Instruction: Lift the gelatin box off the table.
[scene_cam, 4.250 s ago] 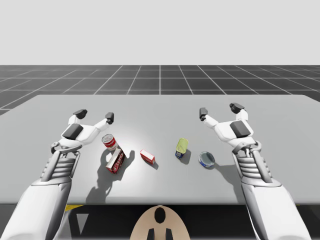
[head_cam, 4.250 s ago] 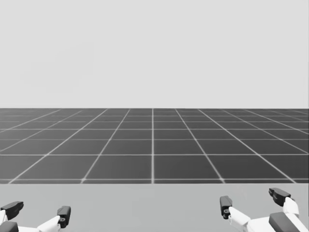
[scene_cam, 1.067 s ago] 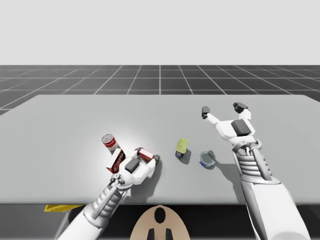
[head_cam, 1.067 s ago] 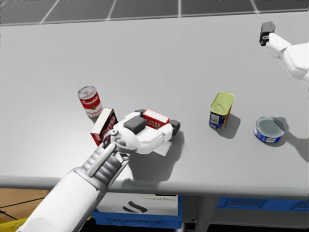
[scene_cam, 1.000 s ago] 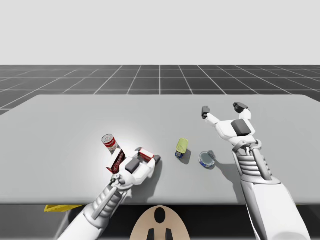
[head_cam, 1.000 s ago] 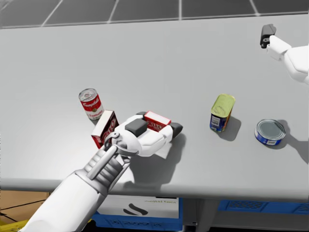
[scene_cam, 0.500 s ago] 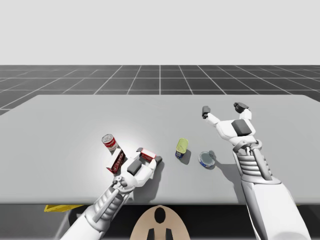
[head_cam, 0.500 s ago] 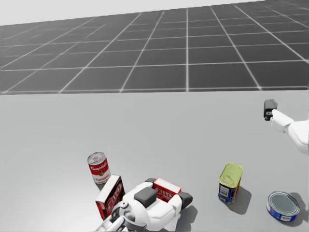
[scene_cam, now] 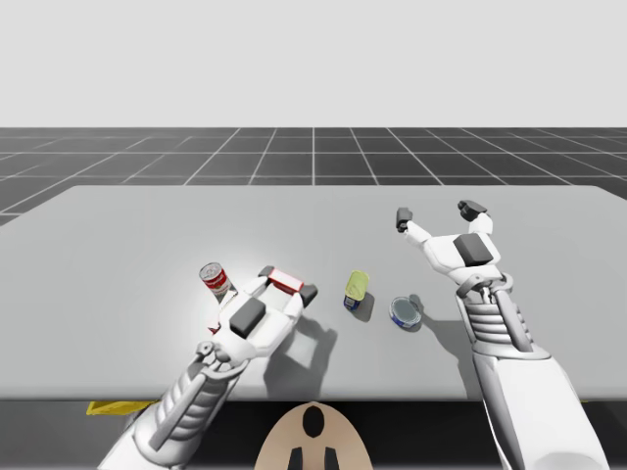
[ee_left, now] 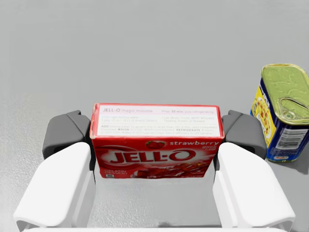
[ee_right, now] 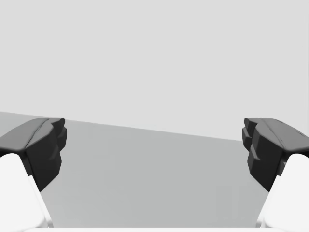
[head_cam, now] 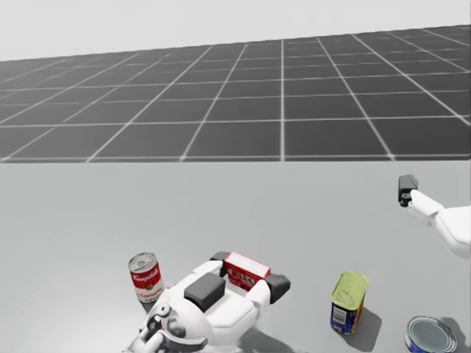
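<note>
My left gripper (ee_left: 155, 145) is closed on the gelatin box (ee_left: 157, 128), one dark pad pressed to each short end, so the red box sits square between the fingers. In the high view the box (scene_cam: 285, 281) hangs over the near-left part of the table (scene_cam: 118, 225), and the gripper's shadow falls apart from it, toward five o'clock. I take that to mean the box is already clear of the surface. The grasp looks done and the lift seems under way; what is left, I judge, is to raise it further and hold it steady.

My right gripper (scene_cam: 436, 215) is spread wide with nothing between its fingers, well apart at two o'clock from the box.

Counting: one gelatin box. One red-and-white round can (scene_cam: 214, 280) stands at nine o'clock from it. One blue tin with a yellow-green lid (scene_cam: 356, 290) is at three o'clock. One flat blue round can (scene_cam: 406, 312) is at four o'clock.
</note>
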